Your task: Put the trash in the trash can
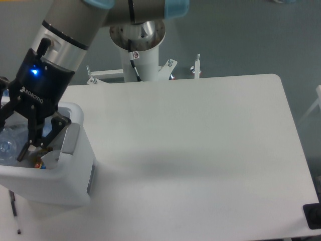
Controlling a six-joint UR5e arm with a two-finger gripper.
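1. Fixed camera, trash can [75, 188]: boxy white bin with a grey side panel, standing at the left edge of the tabletop [200, 145], cut off by the left border of the frame.
2. Fixed camera, gripper [22, 143]: black, blue status light on its body, hanging over the open mouth of the trash can with fingers [30, 148] reaching below the rim. Jaws look spread, but contact on the far side is cropped; open or clamped cannot be told.
3. Fixed camera, bottle [9, 145]: clear, bluish, at the far left at the mouth of the trash can, partly out of frame, between the fingers. Held or already loose: not visible.
4. Fixed camera, wrapper: not identifiable; small coloured scraps [40, 161] visible in the trash can near the fingers, too small to name.
5. Risk, judged: bottle snagging on a finger if not fully released, and being dragged back out on the lift.
6. Risk, judged: fingers catching the near rim on withdrawal, tipping or shifting the light trash can at the edge of the tabletop.
7. Risk, judged: wrapper unaccounted for, so task possibly incomplete.
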